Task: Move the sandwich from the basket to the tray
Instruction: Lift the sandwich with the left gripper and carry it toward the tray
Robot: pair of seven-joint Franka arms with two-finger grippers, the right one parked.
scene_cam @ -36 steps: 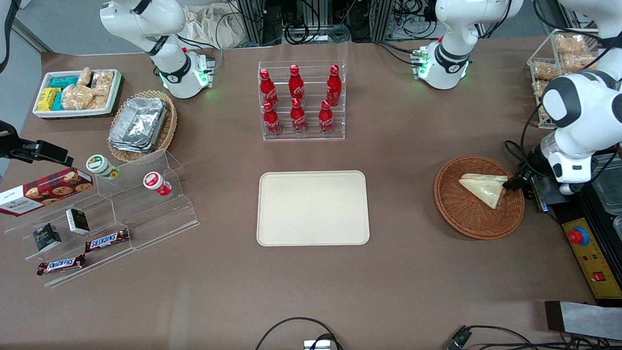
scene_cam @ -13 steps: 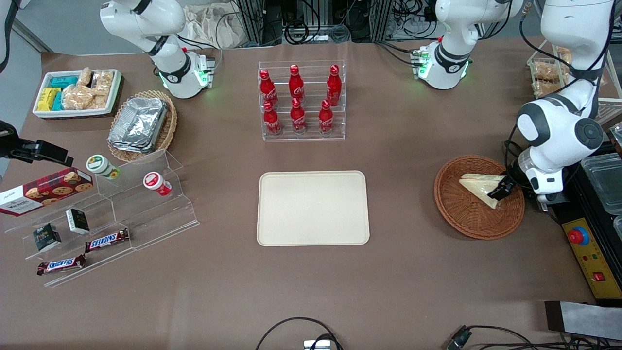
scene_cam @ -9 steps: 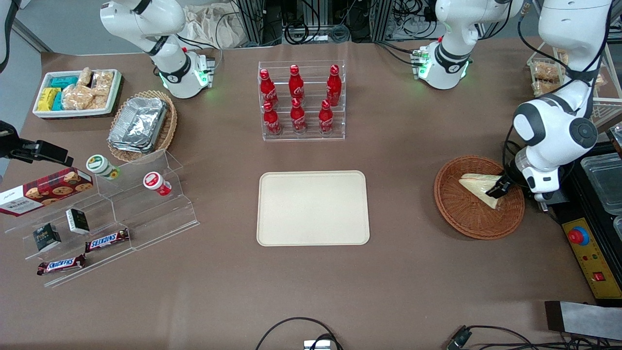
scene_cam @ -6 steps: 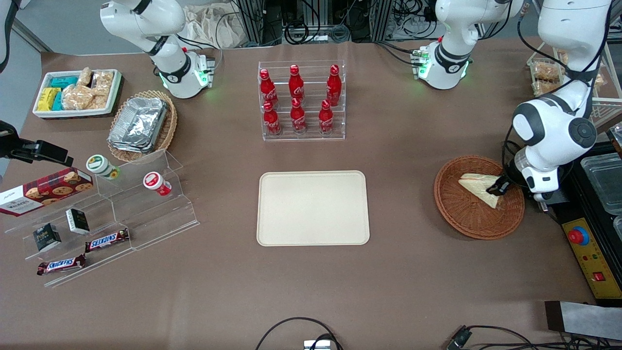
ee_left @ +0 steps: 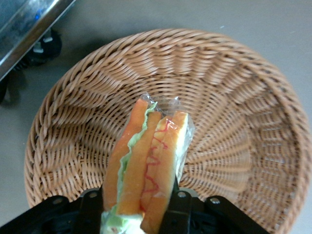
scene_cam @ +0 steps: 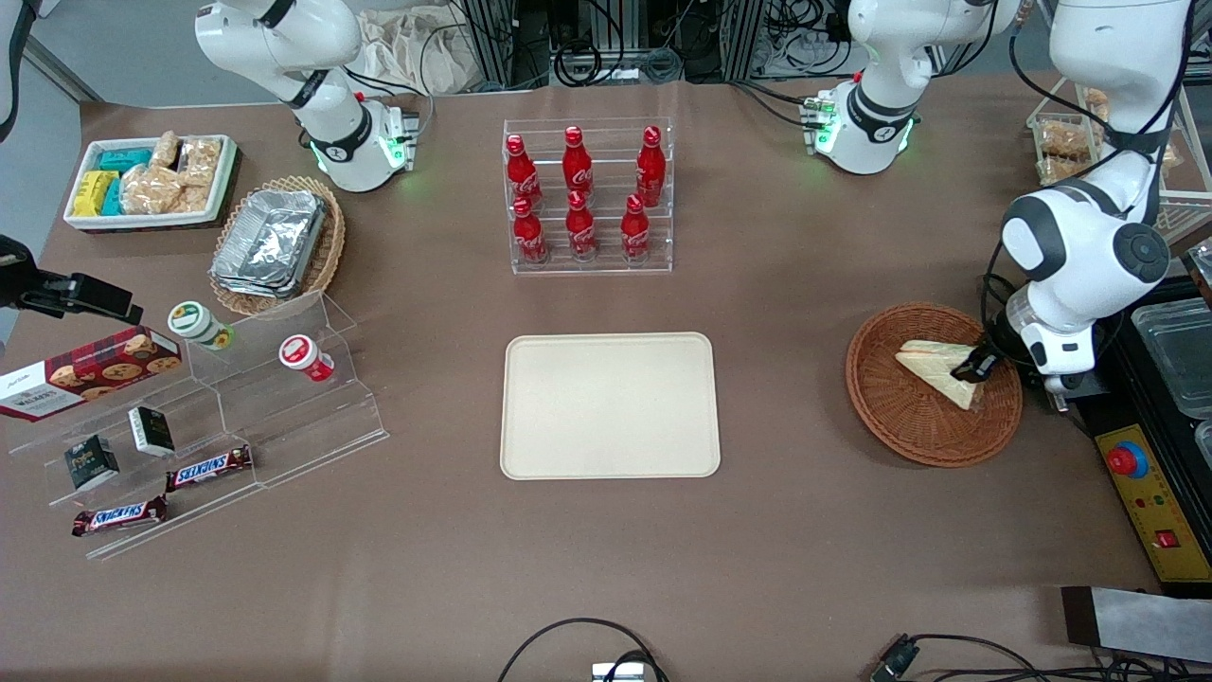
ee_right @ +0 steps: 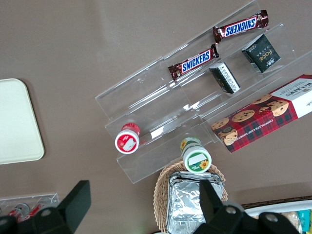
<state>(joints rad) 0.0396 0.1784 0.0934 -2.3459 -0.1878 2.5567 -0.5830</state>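
The sandwich (scene_cam: 933, 367), a pale wrapped triangle with orange and green filling at its edge, is in the round reddish-brown basket (scene_cam: 900, 417) toward the working arm's end of the table. My gripper (scene_cam: 975, 366) is shut on the sandwich (ee_left: 146, 165) at its end nearest the arm; black fingers (ee_left: 179, 210) press both sides of it over the woven basket (ee_left: 243, 122). The cream-beige tray (scene_cam: 610, 405) lies flat at the table's middle with nothing on it, well apart from the basket.
An acrylic rack of red cola bottles (scene_cam: 587, 199) stands farther from the camera than the tray. A tan basket of foil containers (scene_cam: 275, 244), a white tub of snacks (scene_cam: 151, 180) and an acrylic snack stand (scene_cam: 208, 417) lie toward the parked arm's end. A control box (scene_cam: 1150, 493) sits beside the basket.
My gripper came down from above onto the sandwich's near-arm end and shut on it. The sandwich has shifted slightly in the basket.
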